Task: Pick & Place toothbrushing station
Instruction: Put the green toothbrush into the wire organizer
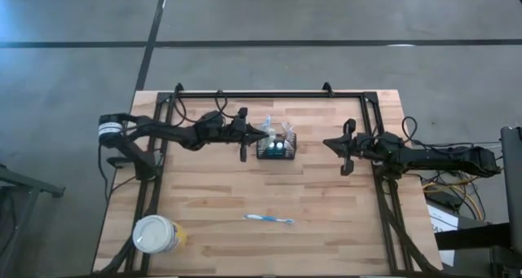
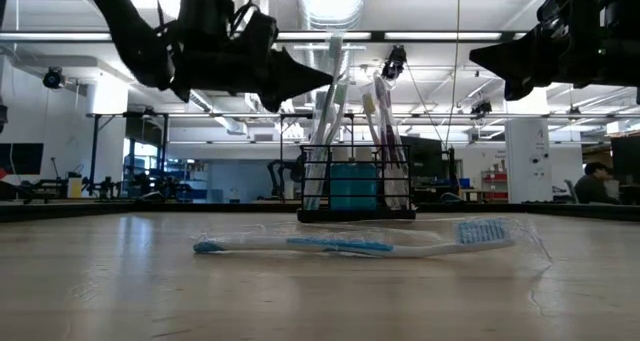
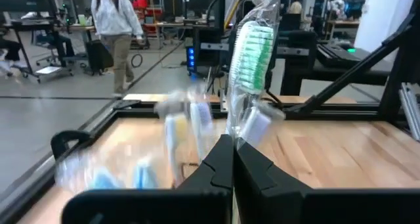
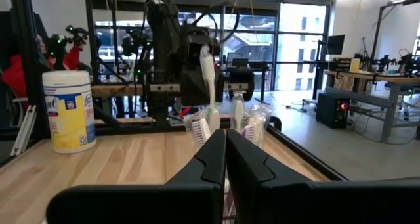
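Risk: the caddy (image 1: 276,147) is tall with upright brushes, so I judge a careless sideways approach could tip it.
Caddy: stands upright mid-table, toward the far edge.
Left gripper (image 1: 263,134): jaws closed on a wrapped toothbrush, raised just beside the caddy.
Right gripper (image 1: 329,143): jaws together, empty, raised, apart from the caddy.
Loose toothbrush (image 1: 270,219): lies flat nearer the front.
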### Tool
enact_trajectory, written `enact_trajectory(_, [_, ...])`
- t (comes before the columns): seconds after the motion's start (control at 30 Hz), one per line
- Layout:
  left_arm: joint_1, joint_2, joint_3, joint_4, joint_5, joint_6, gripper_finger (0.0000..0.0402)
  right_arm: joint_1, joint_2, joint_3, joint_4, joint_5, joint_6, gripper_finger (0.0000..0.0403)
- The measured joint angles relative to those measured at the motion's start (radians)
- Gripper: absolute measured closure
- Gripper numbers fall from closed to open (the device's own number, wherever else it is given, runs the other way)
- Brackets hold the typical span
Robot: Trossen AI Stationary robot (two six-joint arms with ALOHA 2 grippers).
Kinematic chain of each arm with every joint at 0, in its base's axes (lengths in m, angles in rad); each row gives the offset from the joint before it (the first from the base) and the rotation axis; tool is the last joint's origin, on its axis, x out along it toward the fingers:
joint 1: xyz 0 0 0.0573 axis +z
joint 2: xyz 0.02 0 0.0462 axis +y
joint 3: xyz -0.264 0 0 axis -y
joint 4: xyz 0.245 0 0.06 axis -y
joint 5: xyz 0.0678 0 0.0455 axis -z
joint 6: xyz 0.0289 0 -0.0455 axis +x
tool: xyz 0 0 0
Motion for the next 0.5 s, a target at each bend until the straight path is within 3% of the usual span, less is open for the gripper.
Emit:
enact_trajectory(0.13, [0.000, 0.037, -0.046, 0.119, -0.014, -0.032, 0.0401, 0.000, 0.000, 0.000, 0.001, 0.000, 0.000, 0.0394])
enact_trajectory(0.5, [0.001, 0.152, -0.063, 0.198, -0.033, -0.039, 0.0401, 0.000, 0.000, 0.000, 0.001, 0.006, -0.010, 0.0394])
